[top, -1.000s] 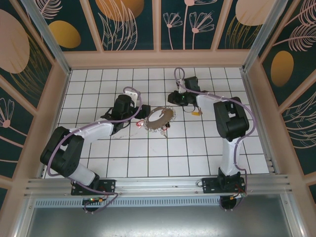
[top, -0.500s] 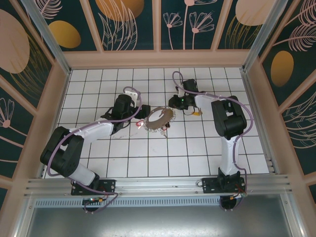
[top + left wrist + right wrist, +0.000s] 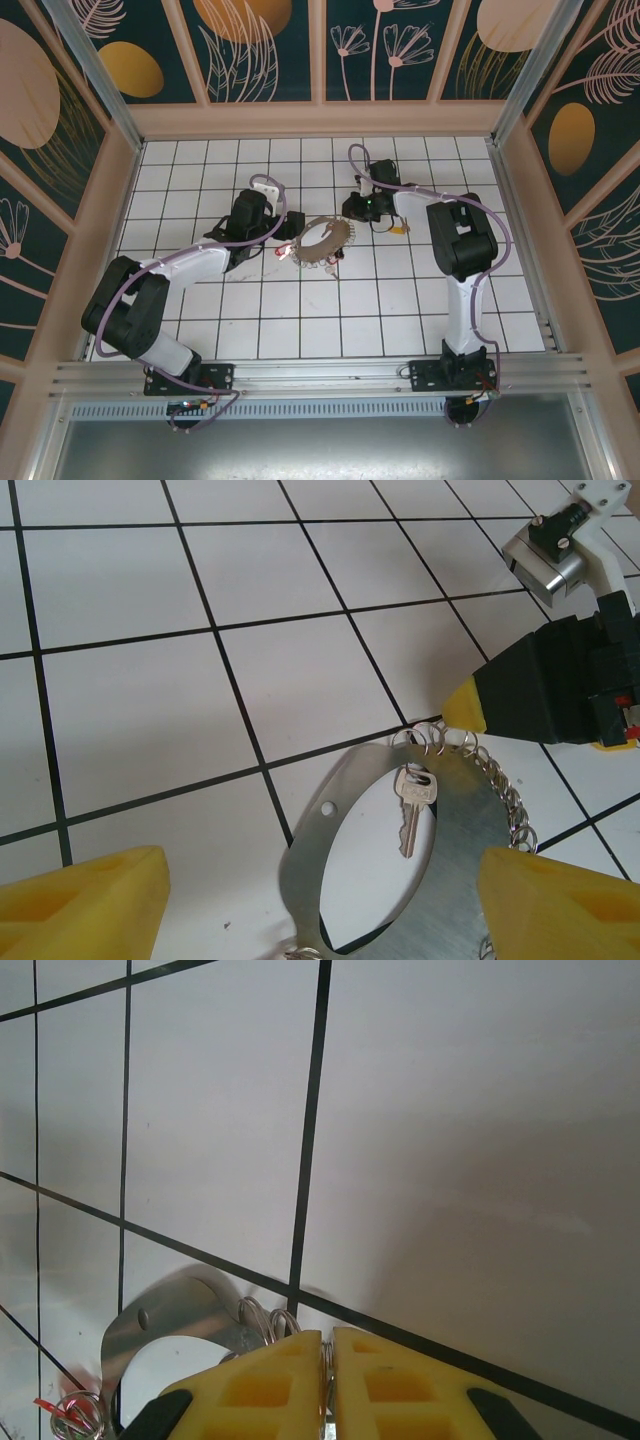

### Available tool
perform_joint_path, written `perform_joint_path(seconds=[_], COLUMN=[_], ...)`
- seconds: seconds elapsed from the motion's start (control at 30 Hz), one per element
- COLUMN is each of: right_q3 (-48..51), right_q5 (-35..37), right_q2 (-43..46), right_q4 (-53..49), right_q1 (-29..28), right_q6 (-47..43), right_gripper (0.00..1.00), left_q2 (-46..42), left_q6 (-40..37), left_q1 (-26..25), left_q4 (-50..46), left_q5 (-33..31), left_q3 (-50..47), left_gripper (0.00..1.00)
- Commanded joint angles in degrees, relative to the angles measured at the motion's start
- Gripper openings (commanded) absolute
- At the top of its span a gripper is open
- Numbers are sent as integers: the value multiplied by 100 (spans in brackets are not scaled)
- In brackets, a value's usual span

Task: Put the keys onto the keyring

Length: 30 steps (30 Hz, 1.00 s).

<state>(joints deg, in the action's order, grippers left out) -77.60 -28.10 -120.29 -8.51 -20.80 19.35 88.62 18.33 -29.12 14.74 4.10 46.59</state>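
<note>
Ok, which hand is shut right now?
The right hand, yellow fingertips together at the rim of the keyring; the left hand stands wide open.

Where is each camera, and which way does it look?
Top external: high behind the bases, looking down on the table; left arm and right arm both show.
Left wrist: low, facing the keyring; open left gripper frames it.
Right wrist: close over the table, facing the keyring's edge; right gripper at the bottom.
Shared: both wrist views see the keyring's rim.
</note>
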Motion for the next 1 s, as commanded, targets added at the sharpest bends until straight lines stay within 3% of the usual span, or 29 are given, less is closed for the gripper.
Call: perform_joint_path(seconds=[0.0, 0.73, 0.97], right_q3=[-193, -388, -303], right_q5=[-37, 295, 371], right_q2=[-89, -135, -67], right_q4=[-289, -797, -726], right_q1=[-64, -240, -241], right_q6=[-47, -174, -50], right_gripper=[12, 14, 0], left_q2=[23, 164, 226], left_q6=[-19, -41, -98], left_q1=[38, 38, 38], left_q4=[-44, 1, 209], left_q5=[98, 205, 393], left_q3=[175, 204, 167], left_gripper=[81, 81, 81])
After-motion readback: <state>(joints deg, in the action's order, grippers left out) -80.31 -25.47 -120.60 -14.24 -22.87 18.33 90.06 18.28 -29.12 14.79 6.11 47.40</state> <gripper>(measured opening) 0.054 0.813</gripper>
